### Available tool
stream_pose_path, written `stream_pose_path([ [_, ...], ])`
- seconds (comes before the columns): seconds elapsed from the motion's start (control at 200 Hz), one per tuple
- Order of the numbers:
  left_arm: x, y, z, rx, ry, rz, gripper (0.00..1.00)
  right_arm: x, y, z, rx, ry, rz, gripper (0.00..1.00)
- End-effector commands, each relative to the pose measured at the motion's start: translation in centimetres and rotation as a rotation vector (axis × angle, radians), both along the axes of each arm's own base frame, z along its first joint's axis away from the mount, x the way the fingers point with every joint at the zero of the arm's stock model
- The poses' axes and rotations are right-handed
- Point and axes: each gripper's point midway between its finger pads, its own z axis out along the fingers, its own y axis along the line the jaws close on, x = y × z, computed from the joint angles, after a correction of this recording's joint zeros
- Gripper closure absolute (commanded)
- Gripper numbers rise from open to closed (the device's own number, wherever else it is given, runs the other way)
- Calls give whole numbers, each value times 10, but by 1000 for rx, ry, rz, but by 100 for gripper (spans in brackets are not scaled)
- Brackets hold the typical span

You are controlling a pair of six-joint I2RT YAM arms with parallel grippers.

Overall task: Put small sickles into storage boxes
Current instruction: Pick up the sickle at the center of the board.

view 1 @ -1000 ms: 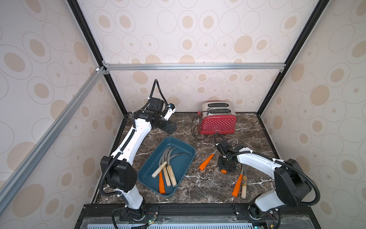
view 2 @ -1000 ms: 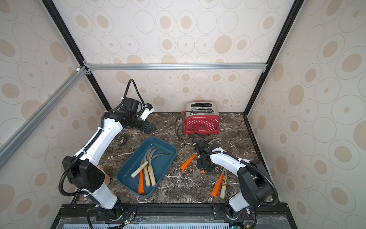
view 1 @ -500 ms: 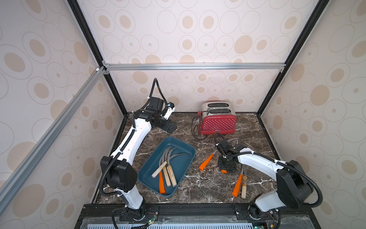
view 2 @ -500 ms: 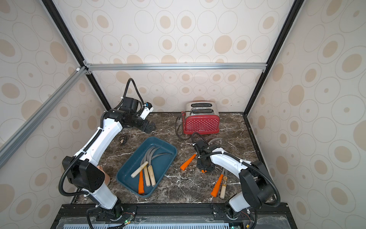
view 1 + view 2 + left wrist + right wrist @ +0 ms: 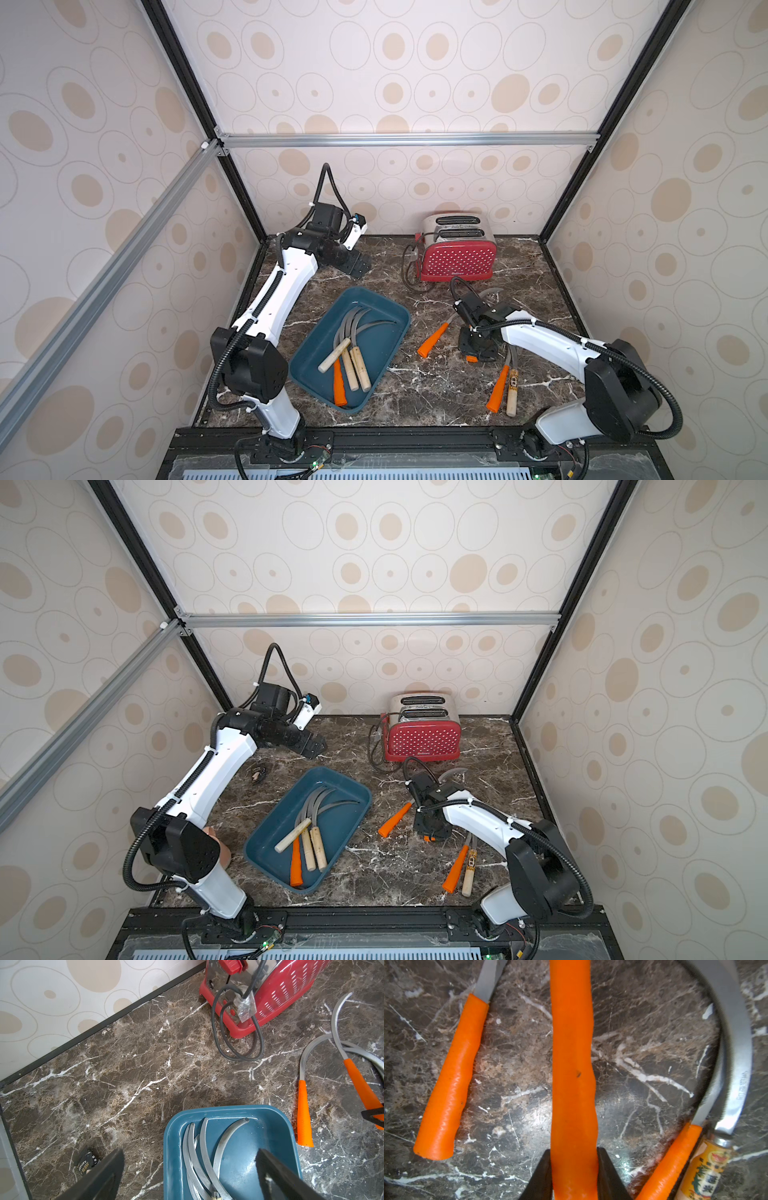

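Note:
The dark teal storage box [image 5: 384, 338] [image 5: 266, 848] lies left of the middle and holds several small sickles [image 5: 351, 357], both wood-handled and orange-handled. My right gripper [image 5: 478, 353] [image 5: 573, 1153] is shut on the orange handle of a sickle [image 5: 572, 1064], low over the marble to the right of the box. A loose orange-handled sickle [image 5: 432, 338] lies between the two. Near the front right lie an orange-handled sickle [image 5: 498, 388] and a wood-handled one [image 5: 512, 390]. My left gripper [image 5: 359, 266] [image 5: 189, 1159] hangs open and empty above the box's far end.
A red polka-dot toaster [image 5: 457, 257] with a looped black cord [image 5: 409, 270] stands at the back. A small dark packet [image 5: 258, 773] lies on the marble beside the left arm. Patterned walls close in the back and both sides.
Hardly anything: the left wrist has turned a touch, and the right gripper keeps its hold in the same spot.

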Motion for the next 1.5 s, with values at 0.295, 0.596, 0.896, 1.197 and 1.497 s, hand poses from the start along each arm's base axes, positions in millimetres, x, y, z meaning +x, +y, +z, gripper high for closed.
stream_pose_path([
  [0.295, 6, -2, 19, -7, -48, -7, 1, -6, -8, 13, -31, -28, -23, 98],
  [0.596, 14, -1, 22, -12, -61, 27, 1, -2, -5, 29, -30, -59, -5, 99],
  [0.896, 28, 7, 29, -12, -84, 113, 1, 5, 20, 64, -24, -128, 57, 99],
  [1.197, 51, 47, 55, -129, -102, 307, 1, 11, 73, 93, 17, -186, 162, 98],
  [1.497, 50, 79, 69, -98, -140, 385, 1, 12, 149, 92, 105, -205, 289, 98],
])
